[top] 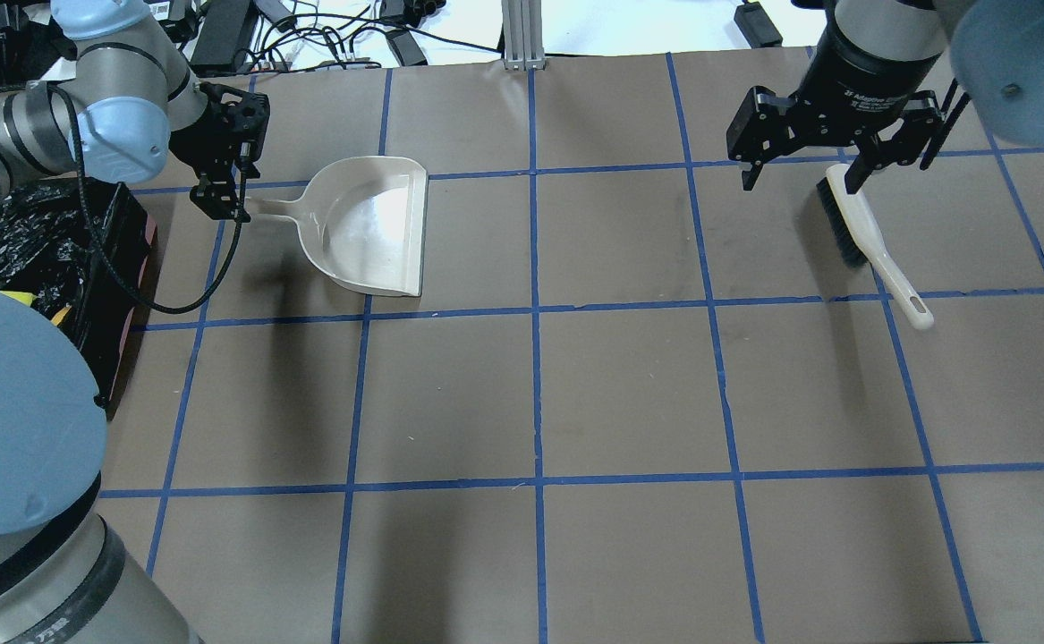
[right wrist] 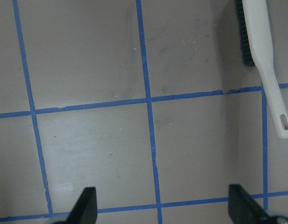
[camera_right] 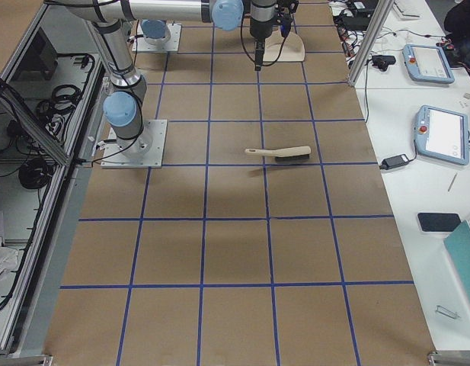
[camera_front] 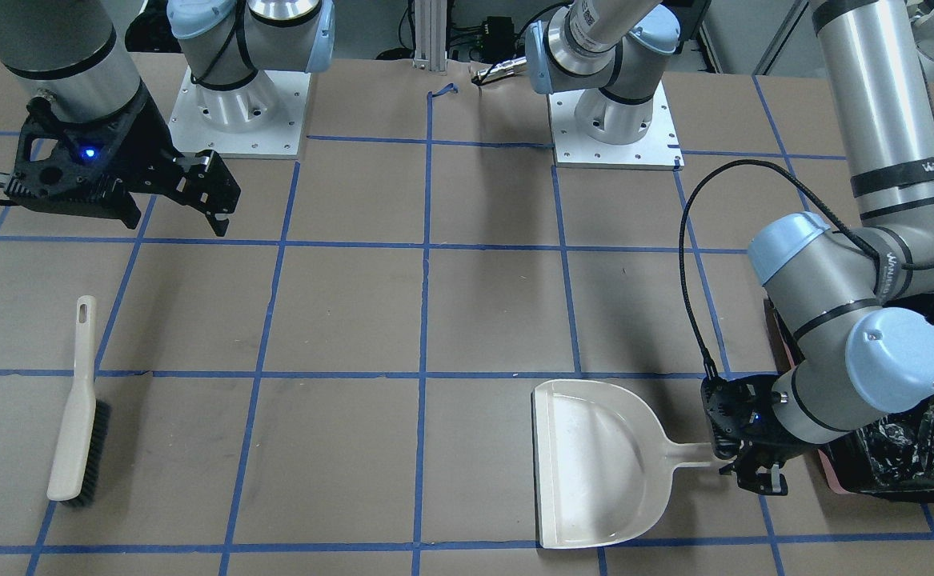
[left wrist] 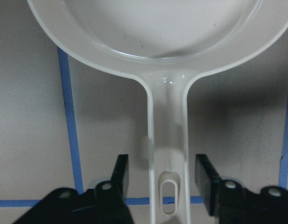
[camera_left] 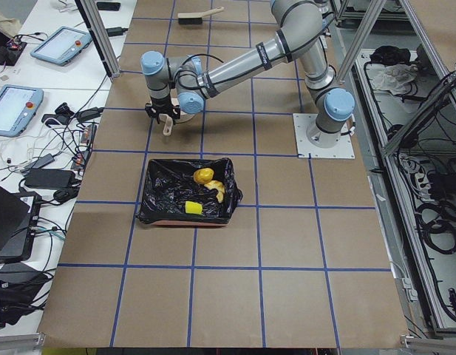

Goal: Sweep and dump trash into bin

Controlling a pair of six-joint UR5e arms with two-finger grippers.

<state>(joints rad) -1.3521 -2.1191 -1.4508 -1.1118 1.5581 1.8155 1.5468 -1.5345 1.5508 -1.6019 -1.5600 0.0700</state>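
Trash (camera_left: 204, 177) sits in bin (camera_left: 155, 185); dustpan handle (left wrist: 166, 140) runs lengthwise between spread jaws of left gripper (left wrist: 161, 163), not touching. Right gripper (right wrist: 162, 190) released too, empty, brush (right wrist: 258, 37) on the table far below.

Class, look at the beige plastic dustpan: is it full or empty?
Empty: the beige plastic dustpan shows a bare scoop in the overhead and front views.
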